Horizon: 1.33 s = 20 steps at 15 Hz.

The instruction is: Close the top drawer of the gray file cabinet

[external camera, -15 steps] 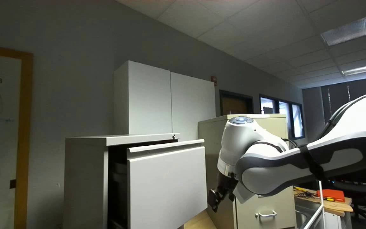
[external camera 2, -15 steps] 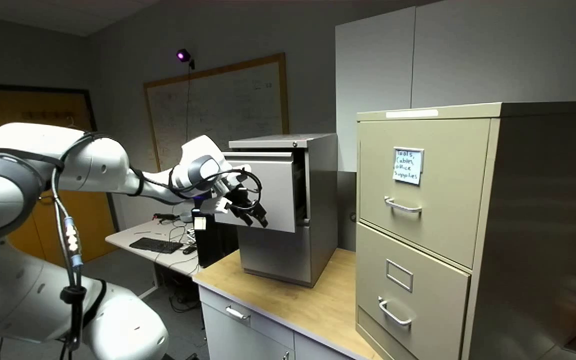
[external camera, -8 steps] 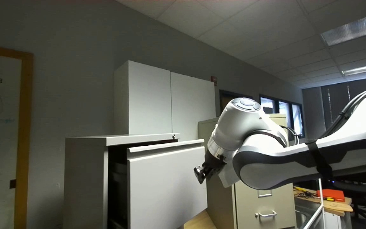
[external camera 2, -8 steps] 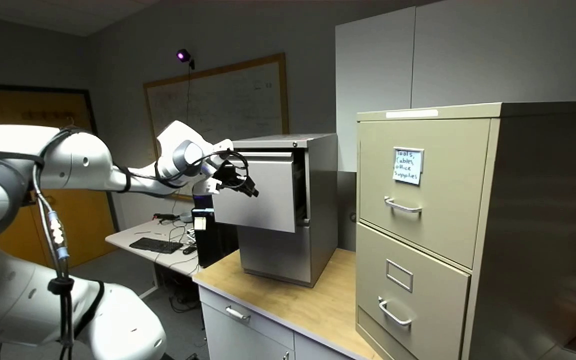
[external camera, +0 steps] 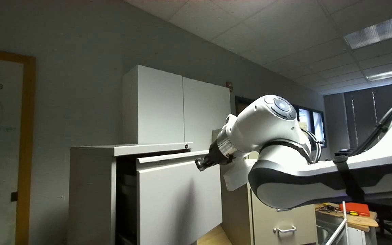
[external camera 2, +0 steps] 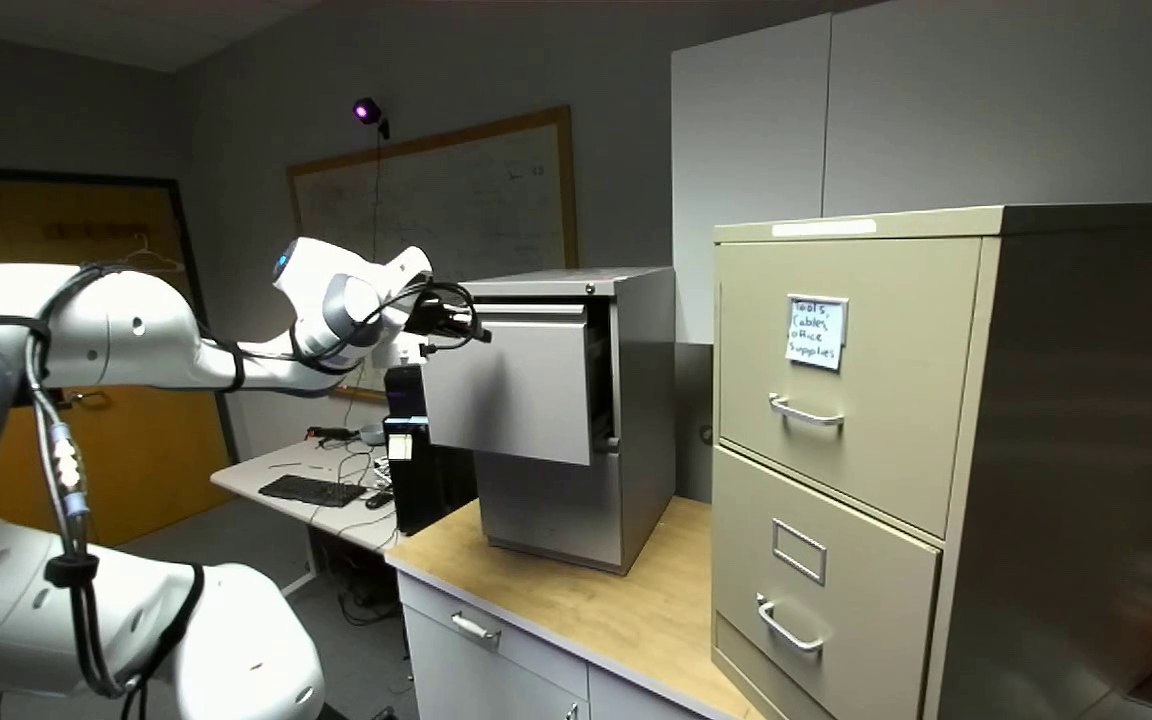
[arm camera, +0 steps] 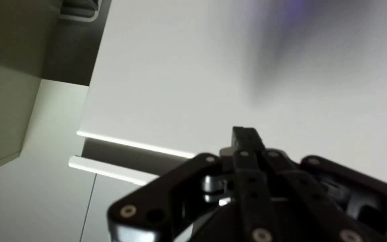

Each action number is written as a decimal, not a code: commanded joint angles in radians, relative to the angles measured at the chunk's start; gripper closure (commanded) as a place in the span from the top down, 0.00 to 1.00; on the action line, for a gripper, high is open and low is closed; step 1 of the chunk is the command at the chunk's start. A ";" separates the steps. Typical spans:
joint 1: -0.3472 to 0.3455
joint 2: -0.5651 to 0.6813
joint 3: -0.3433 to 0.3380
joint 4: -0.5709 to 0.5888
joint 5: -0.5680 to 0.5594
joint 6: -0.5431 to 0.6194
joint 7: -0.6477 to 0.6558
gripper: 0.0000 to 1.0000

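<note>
The top drawer (external camera: 179,200) of the gray file cabinet (external camera: 92,190) is pulled out, and a dark gap shows behind its plain front in both exterior views. My gripper (external camera 2: 484,336) hangs in front of the upper part of that front, below the lip along its top edge. Its fingers (arm camera: 247,137) are pressed together with nothing between them. The fingertips point at the drawer front and throw a soft shadow on it. Whether they touch the metal I cannot tell. Below, the lower drawer (external camera 2: 556,505) of the cabinet is pushed in.
A beige cabinet (external camera 2: 846,400) with handled drawers stands beside the gray one, close to the pulled-out drawer. Both rest on a wooden counter (external camera 2: 576,590). White cupboards (external camera: 202,112) rise behind. Loose cables (external camera 2: 451,290) loop round my wrist.
My gripper has risen along the drawer front and tilted from pointing downward to facing it more squarely. Its fingers have come together. The drawer has not moved.
</note>
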 commanded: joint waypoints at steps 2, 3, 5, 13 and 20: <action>-0.008 0.001 0.033 0.012 0.048 0.078 -0.022 0.00; -0.002 0.007 0.035 0.014 0.058 0.088 -0.031 0.00; 0.006 0.021 0.042 0.017 0.076 0.110 -0.049 0.00; 0.046 0.155 0.023 0.068 0.140 0.228 -0.147 0.00; 0.051 0.271 0.021 0.184 0.141 0.238 -0.213 0.00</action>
